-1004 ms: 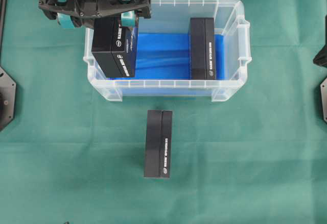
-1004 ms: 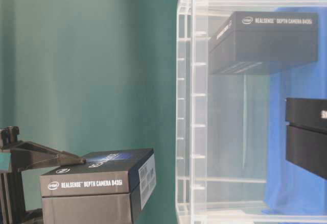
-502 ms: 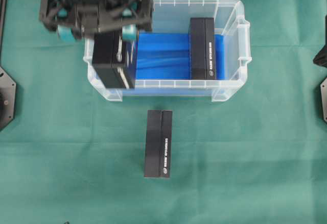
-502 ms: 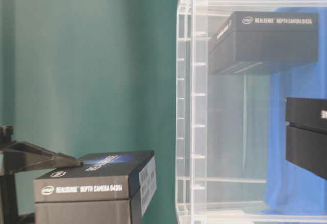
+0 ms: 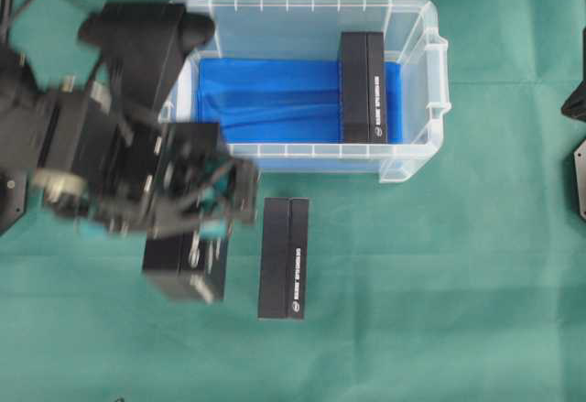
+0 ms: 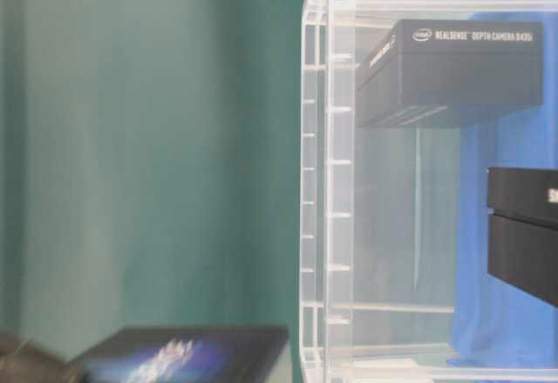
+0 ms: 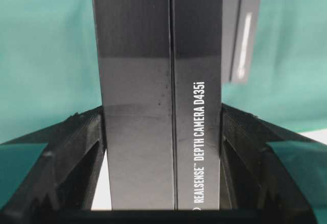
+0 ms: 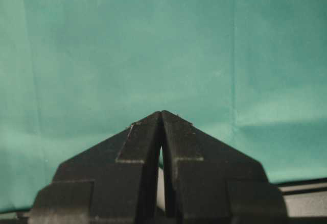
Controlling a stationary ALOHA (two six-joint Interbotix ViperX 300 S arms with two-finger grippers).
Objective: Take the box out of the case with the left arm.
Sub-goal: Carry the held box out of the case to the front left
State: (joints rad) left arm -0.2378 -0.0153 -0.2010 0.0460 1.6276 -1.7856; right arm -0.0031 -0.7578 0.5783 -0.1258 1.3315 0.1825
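Your left end effector point(image 7: 162, 132) grips box point(image 5: 183, 269) tight. Box now outside case point(image 5: 417, 31), above green tabletop point(image 5: 439, 283), beside other black box point(image 5: 283, 257). Next: lower gently, let go.

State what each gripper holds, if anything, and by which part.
The left gripper clamps a black box across its two long side faces, near one end. The right gripper is shut and holds nothing.
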